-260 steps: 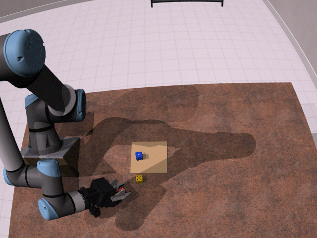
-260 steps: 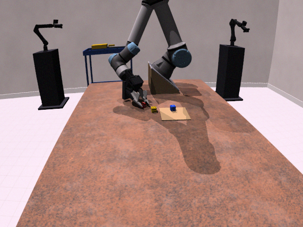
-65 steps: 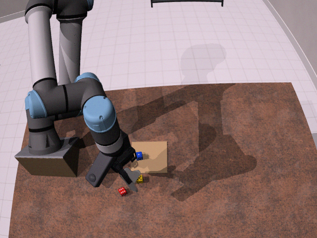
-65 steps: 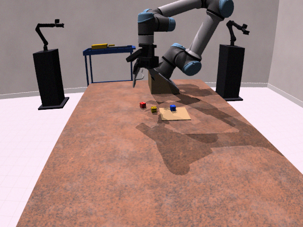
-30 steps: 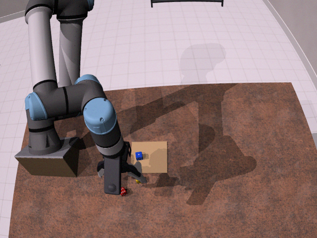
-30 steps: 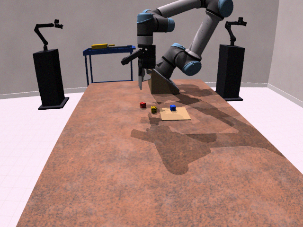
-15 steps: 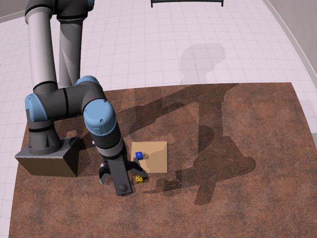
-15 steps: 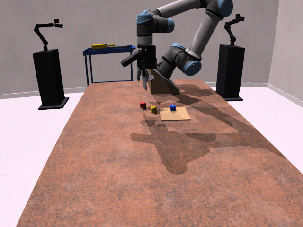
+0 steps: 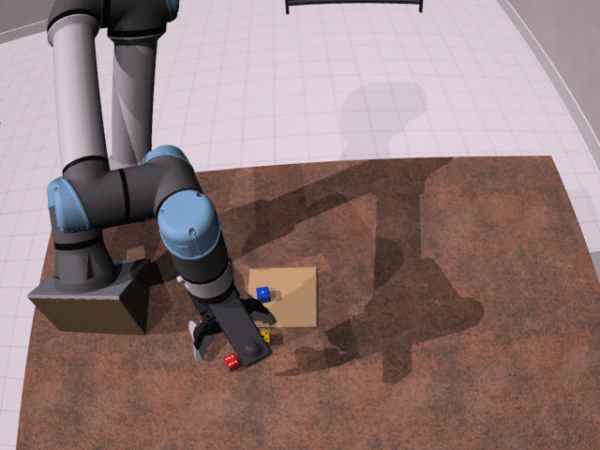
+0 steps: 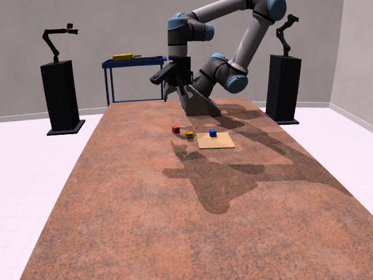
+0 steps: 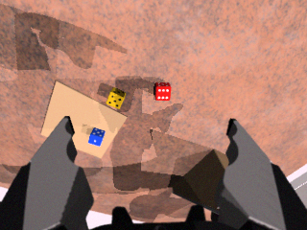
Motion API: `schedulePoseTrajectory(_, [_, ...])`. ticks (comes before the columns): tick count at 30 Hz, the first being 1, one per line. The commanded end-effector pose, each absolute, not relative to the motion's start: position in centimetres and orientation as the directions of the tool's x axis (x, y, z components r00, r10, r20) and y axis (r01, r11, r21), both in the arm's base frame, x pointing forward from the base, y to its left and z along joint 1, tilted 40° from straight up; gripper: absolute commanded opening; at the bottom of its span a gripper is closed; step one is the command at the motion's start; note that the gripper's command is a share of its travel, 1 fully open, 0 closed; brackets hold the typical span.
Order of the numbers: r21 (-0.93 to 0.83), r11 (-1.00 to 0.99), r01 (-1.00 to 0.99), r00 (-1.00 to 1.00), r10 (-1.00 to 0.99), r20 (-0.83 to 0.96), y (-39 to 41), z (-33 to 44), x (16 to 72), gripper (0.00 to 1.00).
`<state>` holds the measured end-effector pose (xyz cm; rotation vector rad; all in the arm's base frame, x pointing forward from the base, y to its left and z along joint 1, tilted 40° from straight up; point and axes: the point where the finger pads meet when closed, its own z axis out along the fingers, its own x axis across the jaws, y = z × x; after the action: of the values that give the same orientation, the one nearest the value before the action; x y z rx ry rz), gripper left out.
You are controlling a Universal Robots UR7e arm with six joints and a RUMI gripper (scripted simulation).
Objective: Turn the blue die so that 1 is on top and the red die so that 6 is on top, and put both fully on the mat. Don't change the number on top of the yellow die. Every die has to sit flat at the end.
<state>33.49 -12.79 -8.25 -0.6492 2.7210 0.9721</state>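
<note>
The blue die point(image 9: 262, 293) sits flat on the tan mat point(image 9: 283, 296), near its left edge. The yellow die point(image 9: 264, 336) lies on the table just off the mat's front-left corner. The red die point(image 9: 232, 361) lies further left on the table, off the mat. In the wrist view the red die point(image 11: 162, 91) shows several white pips on top, and the yellow die point(image 11: 115, 98) and blue die point(image 11: 97, 136) lie beside and on the mat point(image 11: 82, 122). My gripper point(image 10: 174, 97) is open and empty, high above the dice; it also shows in the wrist view point(image 11: 150, 122).
The arm's base block point(image 9: 92, 300) stands on the table left of the dice. Two black camera pillars point(image 10: 61, 96) and a blue side table point(image 10: 134, 61) stand off the table at the back.
</note>
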Motion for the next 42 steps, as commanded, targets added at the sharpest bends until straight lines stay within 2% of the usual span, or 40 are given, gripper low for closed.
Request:
schedulePoseTrajectory(1, [0.508,0.627,-0.590,-0.807,-0.438,-0.396,-12.65,-8.42,33.50,1.00])
schedulePoseTrajectory(10, [0.434,0.543,-0.719,-0.695,-0.539,-0.477,-12.53,-8.49,33.66,1.00])
schedulePoseTrajectory(23, [0.248,0.330,-0.911,-0.412,-0.690,-0.595,-12.20,-8.55,33.86,1.00])
schedulePoseTrajectory(28, [0.216,0.293,-0.931,-0.363,-0.707,-0.607,-12.15,-8.56,33.87,1.00])
schedulePoseTrajectory(42, [-0.010,0.028,-1.000,-0.015,-0.764,-0.645,-11.74,-8.57,33.87,1.00])
